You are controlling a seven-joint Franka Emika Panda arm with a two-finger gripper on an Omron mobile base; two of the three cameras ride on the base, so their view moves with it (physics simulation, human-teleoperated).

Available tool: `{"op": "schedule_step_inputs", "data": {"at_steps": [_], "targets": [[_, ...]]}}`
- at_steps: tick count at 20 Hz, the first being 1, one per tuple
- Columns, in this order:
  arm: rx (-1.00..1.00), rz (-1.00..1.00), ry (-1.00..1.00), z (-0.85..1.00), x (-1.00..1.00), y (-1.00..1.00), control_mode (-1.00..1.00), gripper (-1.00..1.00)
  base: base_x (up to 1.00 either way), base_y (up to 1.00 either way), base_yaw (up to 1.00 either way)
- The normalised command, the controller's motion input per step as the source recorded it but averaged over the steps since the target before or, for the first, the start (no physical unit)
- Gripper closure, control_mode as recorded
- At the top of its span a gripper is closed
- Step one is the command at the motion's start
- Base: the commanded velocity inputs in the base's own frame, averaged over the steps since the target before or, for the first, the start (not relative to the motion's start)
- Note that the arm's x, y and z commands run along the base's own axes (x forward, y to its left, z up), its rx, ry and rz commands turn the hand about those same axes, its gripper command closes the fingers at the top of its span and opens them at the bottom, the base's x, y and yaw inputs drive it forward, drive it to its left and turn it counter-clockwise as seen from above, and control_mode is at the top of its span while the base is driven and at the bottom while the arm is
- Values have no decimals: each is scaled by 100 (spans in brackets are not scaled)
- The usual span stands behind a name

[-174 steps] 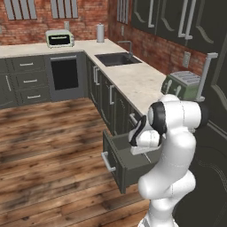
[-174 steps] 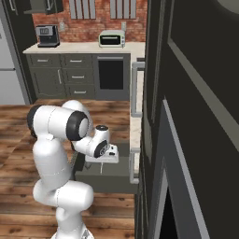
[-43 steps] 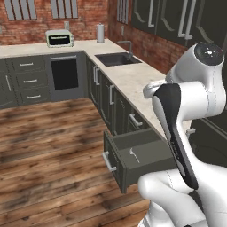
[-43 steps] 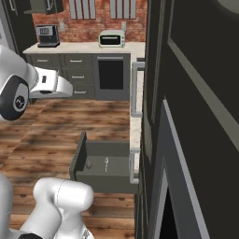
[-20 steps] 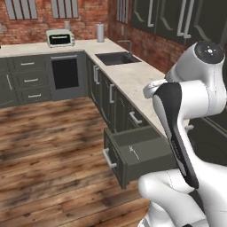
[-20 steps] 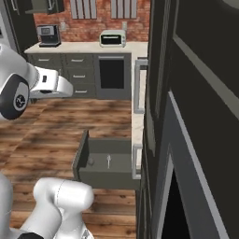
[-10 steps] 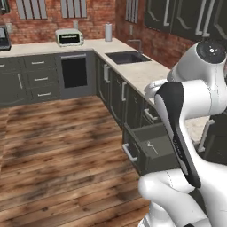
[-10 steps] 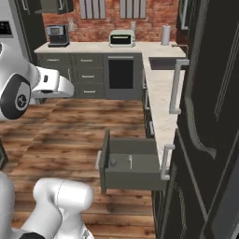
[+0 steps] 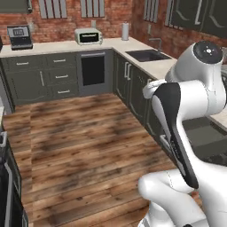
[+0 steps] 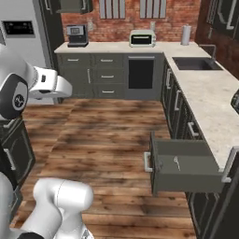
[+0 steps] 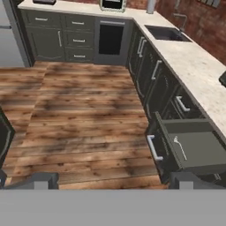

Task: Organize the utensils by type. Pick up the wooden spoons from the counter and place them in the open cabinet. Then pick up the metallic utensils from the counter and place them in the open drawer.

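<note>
glossy white rounded arm (image 9: 190, 93) with dark joint bands

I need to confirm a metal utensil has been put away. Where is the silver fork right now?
The silver fork lies on the floor of the open drawer, pulled out below the counter on the right of the right base view.

No text, label or number can be read anywhere.
</note>
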Motion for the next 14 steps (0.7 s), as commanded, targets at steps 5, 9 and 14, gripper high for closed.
{"op": "schedule_step_inputs", "data": {"at_steps": [5,9,14], "targets": [[0,0,0,0,0,0,100,-100,-1,41,11],[0,0,0,0,0,0,100,-100,28,39,40],[0,0,0,0,0,0,100,-100,2,2,98]]}}
